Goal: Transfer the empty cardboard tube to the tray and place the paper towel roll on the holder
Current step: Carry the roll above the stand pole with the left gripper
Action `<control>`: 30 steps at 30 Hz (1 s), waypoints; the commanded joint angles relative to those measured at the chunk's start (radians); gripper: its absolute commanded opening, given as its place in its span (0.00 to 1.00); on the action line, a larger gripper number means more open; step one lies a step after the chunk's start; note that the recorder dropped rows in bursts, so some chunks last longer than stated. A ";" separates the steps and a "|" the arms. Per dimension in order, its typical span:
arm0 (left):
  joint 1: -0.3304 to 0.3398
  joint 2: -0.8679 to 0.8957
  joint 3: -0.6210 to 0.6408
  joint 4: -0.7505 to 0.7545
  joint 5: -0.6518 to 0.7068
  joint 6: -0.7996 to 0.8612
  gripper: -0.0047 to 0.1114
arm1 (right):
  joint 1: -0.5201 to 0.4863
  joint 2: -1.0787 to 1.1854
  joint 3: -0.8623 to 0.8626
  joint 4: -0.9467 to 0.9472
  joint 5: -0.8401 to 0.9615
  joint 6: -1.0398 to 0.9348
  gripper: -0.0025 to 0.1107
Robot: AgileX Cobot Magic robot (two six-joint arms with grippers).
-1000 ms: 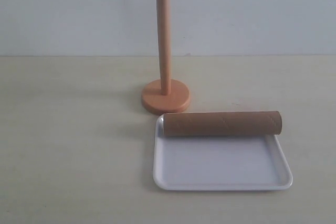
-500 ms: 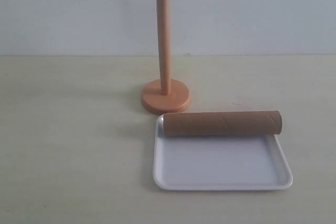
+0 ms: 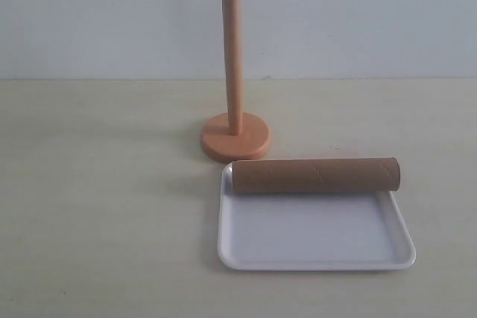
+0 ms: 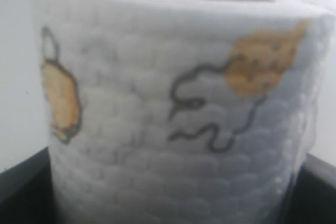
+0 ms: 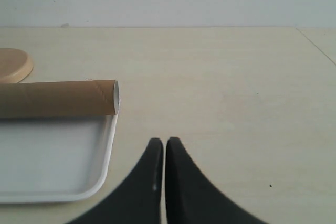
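The empty cardboard tube [image 3: 316, 175] lies across the far end of the white tray [image 3: 313, 236], resting on its rim. Behind the tray stands the holder [image 3: 232, 57], its pole bare as far as the exterior view reaches. Neither arm shows there. The paper towel roll [image 4: 173, 108] fills the left wrist view, white and embossed with orange prints. My left gripper [image 4: 170, 198] is shut on it, with black fingers [image 4: 21, 187] at both sides. My right gripper [image 5: 165, 142] is shut and empty, held above the table, short of the tray and the tube.
The holder's round base [image 3: 235, 138] sits just behind the tray's far left corner. Bare table [image 3: 97, 206] stretches to the left of the tray and to its right [image 5: 236, 108]. A pale wall [image 3: 358, 13] backs the table.
A second ago a white edge of the roll showed at the top of the exterior view beside the pole. It has risen out of that view. Tube, tray and right gripper have not moved.
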 commanded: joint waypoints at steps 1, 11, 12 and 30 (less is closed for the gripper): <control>-0.001 -0.015 -0.010 -0.011 0.021 0.035 0.08 | 0.000 -0.005 0.000 -0.004 -0.013 0.004 0.03; -0.004 -0.004 -0.008 -0.011 0.031 0.035 0.08 | 0.000 -0.005 0.000 -0.004 -0.013 0.004 0.03; -0.010 -0.004 -0.008 -0.011 0.042 0.035 0.08 | 0.000 -0.005 0.000 -0.004 -0.013 0.004 0.03; -0.082 -0.057 0.119 -0.011 0.254 0.116 0.08 | 0.000 -0.005 0.000 -0.004 -0.013 0.004 0.03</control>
